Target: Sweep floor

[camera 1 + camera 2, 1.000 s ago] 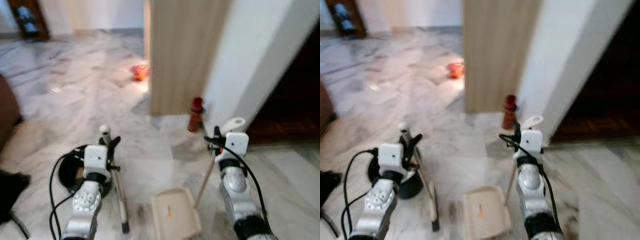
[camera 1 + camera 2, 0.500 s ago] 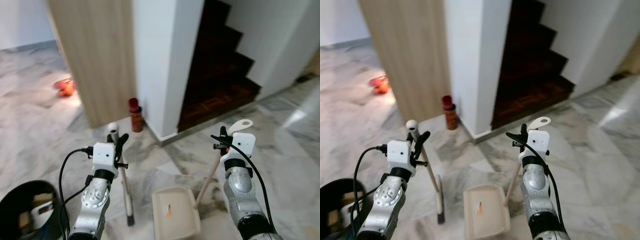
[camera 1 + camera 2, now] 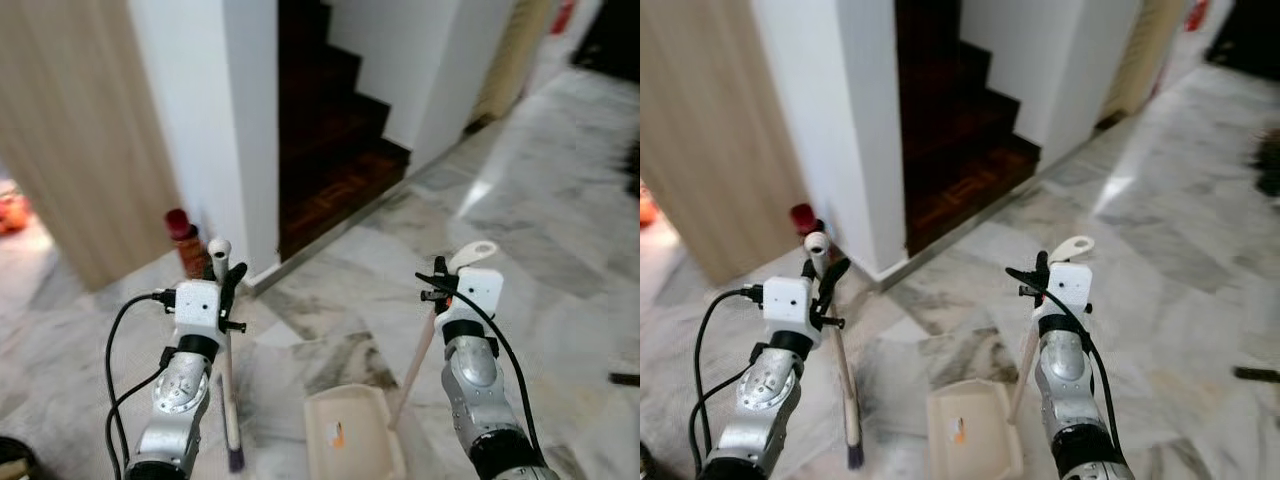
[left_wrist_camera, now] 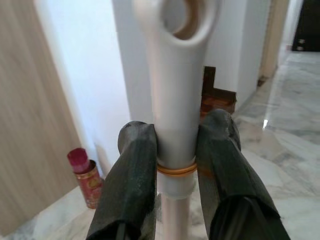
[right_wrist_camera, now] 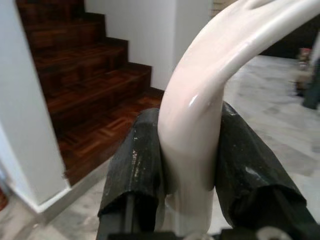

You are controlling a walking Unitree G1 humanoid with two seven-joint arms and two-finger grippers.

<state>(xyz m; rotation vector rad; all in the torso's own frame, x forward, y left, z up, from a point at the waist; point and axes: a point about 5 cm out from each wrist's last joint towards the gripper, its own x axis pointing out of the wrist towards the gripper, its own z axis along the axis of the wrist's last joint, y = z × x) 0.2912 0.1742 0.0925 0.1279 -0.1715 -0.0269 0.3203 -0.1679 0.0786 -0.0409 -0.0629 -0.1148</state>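
My left gripper point(image 3: 224, 280) is shut on the pale handle of a broom point(image 3: 228, 380); its dark bristle end rests on the marble floor low in the left eye view. In the left wrist view both black fingers point(image 4: 132, 170) clamp the broom handle point(image 4: 174, 125) just below its hanging loop. My right gripper point(image 3: 447, 281) is shut on the cream handle of a dustpan point(image 3: 352, 450), whose tray sits on the floor between my arms. The right wrist view has the curved dustpan handle point(image 5: 192, 115) squeezed between the fingers point(image 5: 137, 160).
A white wall corner point(image 3: 215, 120) stands ahead, with dark wooden stairs point(image 3: 325, 140) to its right and a light wood panel point(image 3: 70, 140) to its left. A red canister point(image 3: 185, 240) stands at the wall's foot. Open marble floor point(image 3: 540, 200) stretches to the right.
The whole view has swung rightward: the stairs and wall corner moved left in frame, the black bin is now only partly in the picture. Both grippers keep the same hold on broom and dustpan.
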